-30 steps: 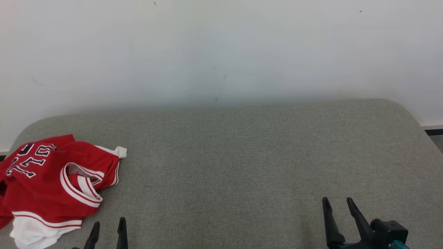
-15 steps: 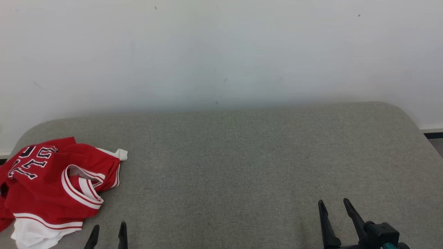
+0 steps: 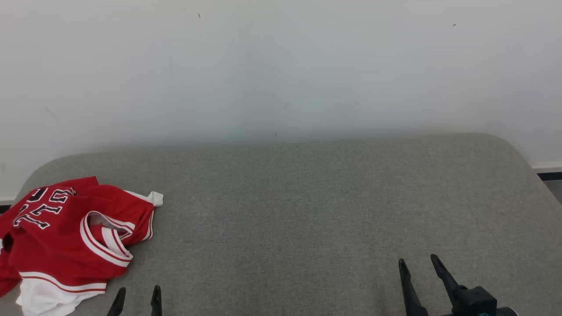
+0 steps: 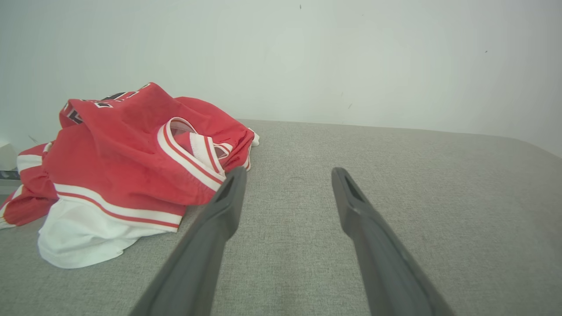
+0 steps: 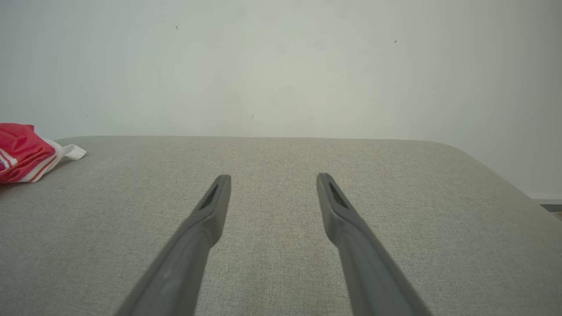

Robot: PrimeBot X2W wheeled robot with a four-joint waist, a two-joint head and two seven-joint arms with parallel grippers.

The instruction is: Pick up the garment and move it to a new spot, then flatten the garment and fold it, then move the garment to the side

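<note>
A crumpled red jersey (image 3: 66, 239) with white trim and black lettering lies bunched at the left end of the grey cushion, its white hem toward me. The same jersey (image 4: 127, 162) fills the left of the left wrist view, and a corner of the jersey (image 5: 26, 158) shows at the left edge of the right wrist view. My left gripper (image 3: 138, 292) sits open just below and right of the garment, apart from it, nothing between its fingers (image 4: 228, 197). My right gripper (image 3: 417, 263) stands open far to the right over bare cushion.
The grey upholstered cushion (image 3: 307, 210) spans the scene, with rounded far corners and a white wall (image 3: 281, 66) right behind it. Dark floor (image 3: 551, 176) shows past the right end.
The whole head view has slid slightly downward, so the camera moved. Both grippers sit lower in the picture, the right one also a little further left. The jersey lies as before.
</note>
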